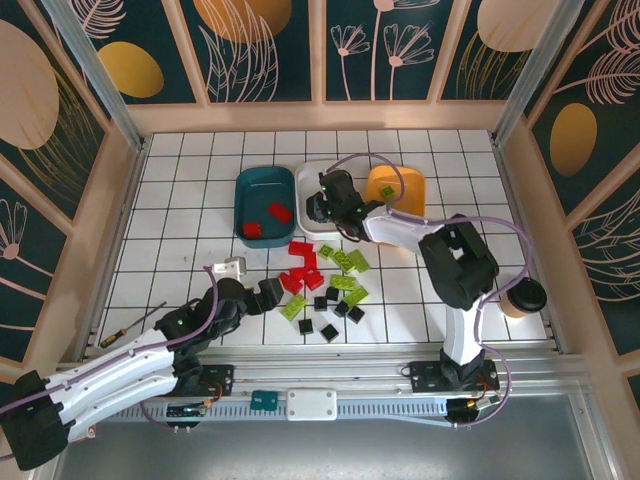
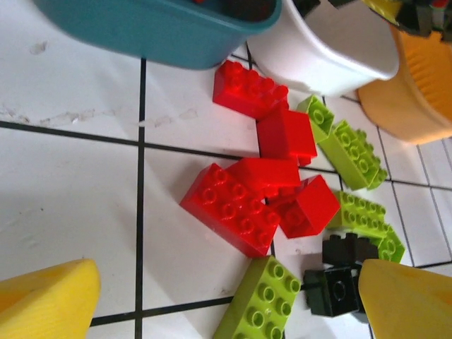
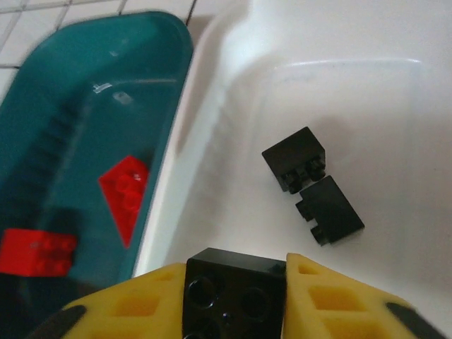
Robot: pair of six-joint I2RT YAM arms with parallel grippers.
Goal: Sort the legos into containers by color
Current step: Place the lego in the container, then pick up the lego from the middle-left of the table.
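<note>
The loose legos lie mid-table: red ones (image 1: 302, 265), lime-green ones (image 1: 345, 260) and black ones (image 1: 330, 300). My left gripper (image 1: 262, 295) hangs open just left of the pile. In its wrist view the yellow fingertips (image 2: 49, 300) flank a green brick (image 2: 265, 300), with a red brick (image 2: 229, 210) just beyond and a black one (image 2: 335, 289) to the right. My right gripper (image 3: 236, 289) is over the white container (image 3: 353, 106), shut on a black brick (image 3: 233, 293). Two black bricks (image 3: 294, 159) lie inside. The teal container (image 3: 70, 141) holds two red bricks (image 3: 126, 187).
The teal (image 1: 255, 195), white (image 1: 308, 180) and orange (image 1: 410, 185) trays stand in a row at the back; a green brick (image 1: 388, 187) lies in the orange one. A paper cup (image 1: 524, 297) stands at the right, a thin tool (image 1: 130, 328) at the left.
</note>
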